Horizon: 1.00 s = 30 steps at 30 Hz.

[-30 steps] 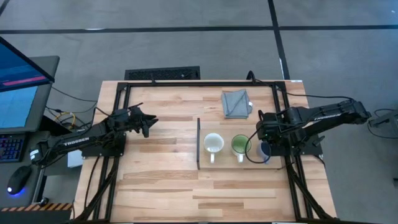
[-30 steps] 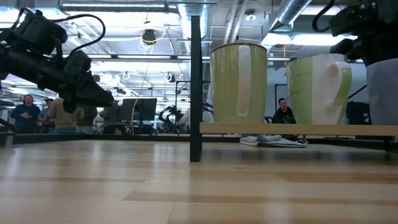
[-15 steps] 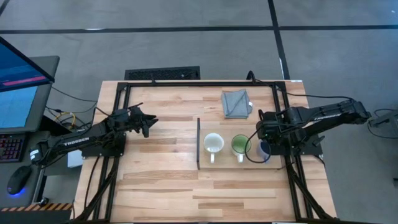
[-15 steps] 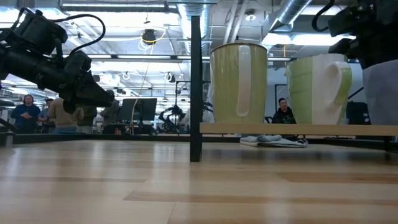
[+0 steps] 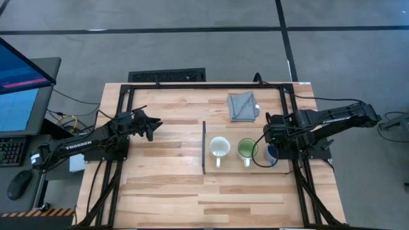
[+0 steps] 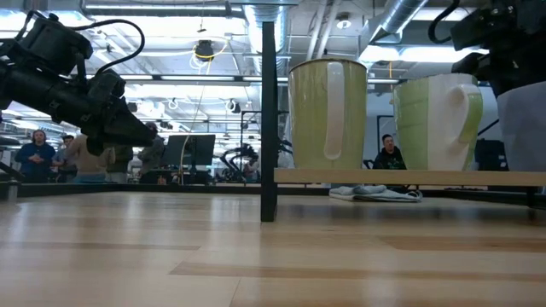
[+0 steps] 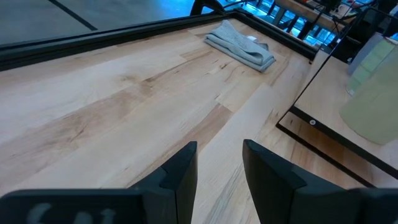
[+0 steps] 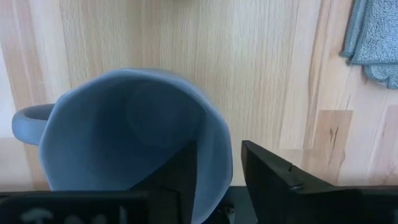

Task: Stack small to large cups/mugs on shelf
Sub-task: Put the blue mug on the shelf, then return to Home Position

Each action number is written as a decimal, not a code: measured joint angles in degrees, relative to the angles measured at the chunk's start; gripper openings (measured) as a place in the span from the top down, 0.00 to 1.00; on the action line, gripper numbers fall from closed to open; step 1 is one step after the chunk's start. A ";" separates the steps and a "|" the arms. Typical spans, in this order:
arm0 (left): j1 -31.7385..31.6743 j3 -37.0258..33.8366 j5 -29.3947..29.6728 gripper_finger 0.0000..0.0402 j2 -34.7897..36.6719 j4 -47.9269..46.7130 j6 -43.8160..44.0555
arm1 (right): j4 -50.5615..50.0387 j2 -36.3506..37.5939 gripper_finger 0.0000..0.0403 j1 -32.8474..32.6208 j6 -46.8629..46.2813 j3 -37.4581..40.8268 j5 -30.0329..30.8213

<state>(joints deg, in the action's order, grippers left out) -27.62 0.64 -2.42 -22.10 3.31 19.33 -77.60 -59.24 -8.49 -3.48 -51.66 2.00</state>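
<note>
Almost nothing has shifted since 1 second ago; only my right gripper (image 8: 217, 163) has eased its jaws apart. They straddle the blue-grey mug (image 8: 134, 134) wall, 1 finger inside, without pinching it. That mug sits right of centre on the shelf (image 5: 233, 167), beside the green-lined mug (image 5: 246, 149) and cream-white mug (image 5: 219, 147). I'd lift straight up, clearing the rim. My left gripper (image 5: 152, 126) waits centre-left, partly open, empty.

Table's left half free; mugs (image 5: 246, 149) + right tool (image 5: 273, 152) crowd shelf (image 5: 231, 167).
</note>
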 joint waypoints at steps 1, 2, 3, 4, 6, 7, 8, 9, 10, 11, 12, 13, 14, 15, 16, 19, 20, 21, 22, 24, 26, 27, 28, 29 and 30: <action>0.00 0.00 0.00 0.70 0.00 -0.02 0.00 | 0.00 0.00 0.63 0.00 -0.06 0.00 0.00; 0.00 0.00 0.00 0.70 0.01 0.00 -0.01 | 0.00 0.00 0.63 -0.01 -0.10 0.00 0.00; 0.00 -0.01 0.00 0.70 0.01 0.00 0.00 | 0.03 0.00 0.62 -0.02 -0.11 0.00 0.00; 0.00 0.00 0.00 0.70 0.02 -0.02 0.00 | 0.06 0.00 0.61 -0.02 -0.15 0.00 0.01; 0.00 -0.01 0.00 0.70 0.02 -0.02 -0.01 | 0.07 0.00 0.59 -0.02 -0.77 0.00 0.00; 0.00 0.00 0.00 0.70 0.00 -0.02 0.00 | 0.07 0.00 0.57 -0.02 -1.01 0.00 0.00; 0.00 0.00 0.00 0.70 0.00 -0.02 0.00 | 0.07 0.00 0.56 -0.02 -1.05 0.00 0.02; 0.00 0.00 0.00 0.70 0.00 -0.01 0.00 | 0.07 0.00 0.54 -0.02 -1.05 0.00 0.02; 0.00 0.00 0.00 0.70 0.02 -0.01 0.00 | 0.07 0.00 0.52 -0.02 -1.05 0.00 0.02; 0.00 -0.01 0.00 0.70 0.01 -0.02 0.00 | 0.09 0.00 0.50 -0.02 -1.06 0.00 0.02; 0.00 -0.01 0.00 0.70 0.01 -0.02 0.00 | 0.09 0.00 0.48 -0.02 -1.06 0.00 0.02; 0.00 0.00 0.01 0.70 0.01 -0.02 0.00 | 0.09 0.00 0.46 -0.02 -1.07 0.00 0.02; 0.00 -0.02 0.00 0.70 0.00 -0.02 0.00 | 0.11 0.00 0.44 -0.02 -1.07 0.00 0.02; 0.00 0.00 0.00 0.70 0.01 -0.02 0.00 | 0.10 0.00 0.42 -0.02 -1.07 0.00 0.00; 0.00 0.00 0.00 0.70 0.00 -0.02 0.00 | 0.11 0.00 0.41 -0.02 -1.10 0.00 0.02; 0.00 0.00 0.00 0.70 0.02 -0.02 0.00 | 0.10 0.00 0.37 -0.02 -1.14 0.00 0.00; 0.00 0.00 0.00 0.70 0.00 -0.02 -0.01 | 0.09 0.00 0.37 -0.02 -1.14 0.00 0.00; 0.00 -0.01 0.00 0.70 0.01 -0.02 0.00 | 0.09 0.00 0.37 -0.02 -1.12 0.00 0.00; 0.00 -0.01 0.00 0.70 0.01 -0.02 0.00 | 0.09 0.00 0.37 -0.02 -1.14 0.00 0.00; 0.00 -0.01 0.00 0.70 0.00 -0.02 0.00 | 0.09 0.00 0.37 -0.02 -1.12 0.00 0.00; 0.00 -0.02 0.00 0.70 0.01 -0.02 0.00 | 0.08 0.00 0.37 -0.02 -1.12 0.00 -0.21; 0.00 -0.02 0.00 0.70 0.00 -0.02 0.00 | 0.05 0.00 0.37 -0.02 -1.12 -0.01 -0.20; 0.00 0.00 0.00 0.70 0.00 -0.02 0.00 | -0.17 0.00 0.37 -0.02 -1.12 -0.12 -0.22; 0.00 0.00 0.00 0.70 0.00 -0.02 0.00 | -0.57 0.00 0.37 -0.02 -1.12 -0.52 -0.22; 0.00 0.00 0.00 0.70 0.02 -0.02 0.00 | -0.70 0.00 0.37 -0.02 -1.12 -1.10 -0.22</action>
<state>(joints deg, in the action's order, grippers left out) -27.62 0.64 -2.42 -22.09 3.29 19.33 -78.31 -59.24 -8.51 -4.60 -52.76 1.78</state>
